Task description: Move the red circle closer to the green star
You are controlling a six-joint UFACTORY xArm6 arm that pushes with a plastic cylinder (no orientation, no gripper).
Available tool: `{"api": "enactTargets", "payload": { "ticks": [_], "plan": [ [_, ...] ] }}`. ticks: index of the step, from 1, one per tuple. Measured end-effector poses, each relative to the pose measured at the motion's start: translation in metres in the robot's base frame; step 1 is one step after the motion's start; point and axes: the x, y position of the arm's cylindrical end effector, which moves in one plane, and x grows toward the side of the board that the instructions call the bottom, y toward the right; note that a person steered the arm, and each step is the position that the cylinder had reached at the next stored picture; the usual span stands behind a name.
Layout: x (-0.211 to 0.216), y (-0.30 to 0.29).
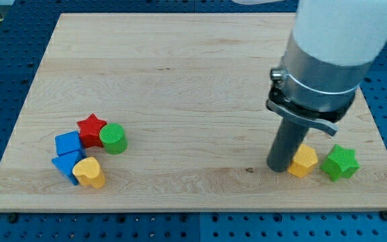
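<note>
The green star [340, 163] lies near the board's lower right corner. A yellow hexagon [304, 161] sits just to its left, a small gap between them. My tip [279, 168] rests on the board against the yellow hexagon's left side. No red circle shows in the view; the arm's wide body hides part of the board on the right. The only red block I see is a red star [91, 129] at the lower left.
At the lower left, a cluster: a green circle [113, 138] touching the red star, a blue cube [68, 144], a blue triangle [66, 165] and a yellow heart [89, 173]. The wooden board [180, 67] lies on a blue perforated table.
</note>
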Motion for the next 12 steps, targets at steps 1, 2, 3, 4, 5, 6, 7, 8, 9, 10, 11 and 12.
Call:
{"api": "enactTargets", "payload": {
  "ticks": [1, 2, 3, 4, 5, 6, 7, 8, 9, 10, 11, 12],
  "plan": [
    [0.003, 0.011],
    [-0.026, -0.027],
    [-0.091, -0.078],
    [-0.172, -0.112],
    [-0.234, -0.088],
    [-0.259, -0.007],
    [-0.253, 0.088],
    [-0.229, 0.133],
    [-0.222, 0.135],
    [-0.218, 0.127],
    [-0.202, 0.114],
    [-0.177, 0.107]
  ]
}}
